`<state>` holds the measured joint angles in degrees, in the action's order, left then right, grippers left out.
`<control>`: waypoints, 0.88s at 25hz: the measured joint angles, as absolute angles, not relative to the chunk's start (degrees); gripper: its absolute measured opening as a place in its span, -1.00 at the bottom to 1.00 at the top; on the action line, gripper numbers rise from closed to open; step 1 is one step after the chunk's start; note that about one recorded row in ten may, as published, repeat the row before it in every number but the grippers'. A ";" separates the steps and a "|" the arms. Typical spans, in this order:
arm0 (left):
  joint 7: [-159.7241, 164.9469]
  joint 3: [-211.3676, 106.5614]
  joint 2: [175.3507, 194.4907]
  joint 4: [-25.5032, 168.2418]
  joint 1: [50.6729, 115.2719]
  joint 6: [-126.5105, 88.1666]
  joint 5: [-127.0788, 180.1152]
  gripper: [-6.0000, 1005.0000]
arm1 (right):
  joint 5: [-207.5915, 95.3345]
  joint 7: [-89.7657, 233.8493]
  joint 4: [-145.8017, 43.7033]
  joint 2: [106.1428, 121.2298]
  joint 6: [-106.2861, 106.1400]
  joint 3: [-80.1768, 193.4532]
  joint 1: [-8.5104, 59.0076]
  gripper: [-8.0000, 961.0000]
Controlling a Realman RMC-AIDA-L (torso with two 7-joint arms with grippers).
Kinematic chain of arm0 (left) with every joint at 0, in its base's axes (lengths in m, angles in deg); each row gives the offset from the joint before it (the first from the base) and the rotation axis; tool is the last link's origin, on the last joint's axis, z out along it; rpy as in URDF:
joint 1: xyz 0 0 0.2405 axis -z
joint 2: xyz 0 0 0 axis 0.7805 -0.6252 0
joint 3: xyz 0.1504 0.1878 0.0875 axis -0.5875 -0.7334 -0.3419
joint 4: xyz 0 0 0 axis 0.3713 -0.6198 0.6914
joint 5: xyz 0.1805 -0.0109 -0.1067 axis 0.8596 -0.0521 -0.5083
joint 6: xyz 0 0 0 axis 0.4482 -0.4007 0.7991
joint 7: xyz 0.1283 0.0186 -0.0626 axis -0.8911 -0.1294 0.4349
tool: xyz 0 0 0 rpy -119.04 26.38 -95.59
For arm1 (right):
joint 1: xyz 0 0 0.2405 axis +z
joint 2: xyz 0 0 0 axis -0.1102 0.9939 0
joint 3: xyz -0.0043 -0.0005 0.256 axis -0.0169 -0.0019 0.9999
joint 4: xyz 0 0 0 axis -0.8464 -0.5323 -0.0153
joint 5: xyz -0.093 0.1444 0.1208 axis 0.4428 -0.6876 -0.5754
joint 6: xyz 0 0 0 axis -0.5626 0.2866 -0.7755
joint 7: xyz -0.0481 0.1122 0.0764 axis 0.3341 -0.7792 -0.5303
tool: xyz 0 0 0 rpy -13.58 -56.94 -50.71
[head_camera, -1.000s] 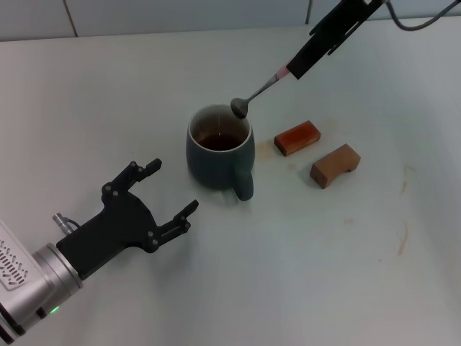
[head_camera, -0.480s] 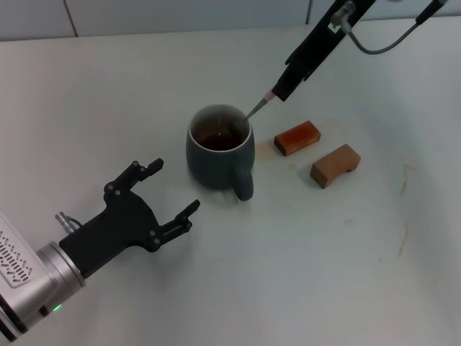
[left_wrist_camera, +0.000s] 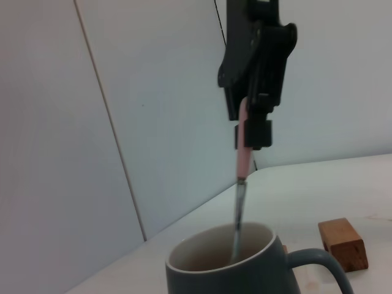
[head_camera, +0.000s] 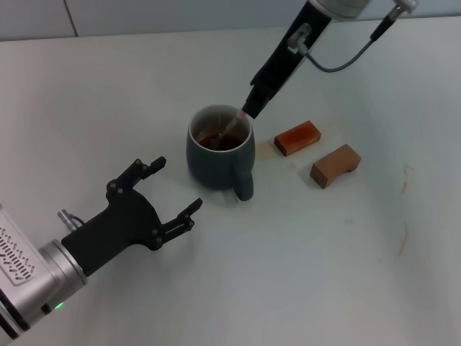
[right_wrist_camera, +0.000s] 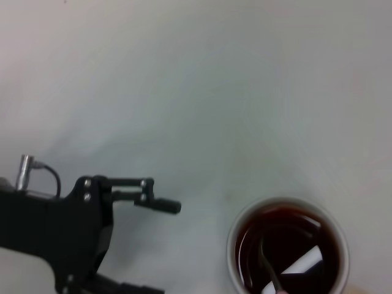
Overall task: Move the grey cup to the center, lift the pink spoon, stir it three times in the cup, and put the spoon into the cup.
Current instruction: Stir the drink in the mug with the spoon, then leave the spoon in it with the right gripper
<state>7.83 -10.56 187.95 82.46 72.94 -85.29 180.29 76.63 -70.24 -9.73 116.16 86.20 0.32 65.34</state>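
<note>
I logged the right gripper clamped on the pink spoon by its handle, metal bowl dipped in the grey cup at table centre. I judged the spoon light, stiff and slippery; the full cup heavier and spill-prone. Left gripper sat spread and empty, near-left of the cup. Count: one cup, one spoon, two brown blocks

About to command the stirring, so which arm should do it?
Right. The right claw grips the pink spoon, its bowl inside the grey cup. The left claw is open, empty, apart from the cup.
</note>
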 joint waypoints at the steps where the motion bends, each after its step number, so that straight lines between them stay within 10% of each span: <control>1: 7.83 -10.56 187.95 82.46 72.94 -85.29 180.29 0.69 | 77.02 -70.07 -10.32 116.38 85.45 0.23 65.85 -0.62; 22: 7.36 -11.25 188.02 82.54 72.49 -85.42 180.29 0.69 | 81.66 -70.11 -11.29 117.45 85.74 0.78 68.35 -0.54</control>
<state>7.36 -11.25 188.02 82.54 72.49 -85.42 180.29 81.66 -70.11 -11.29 117.45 85.74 0.78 68.35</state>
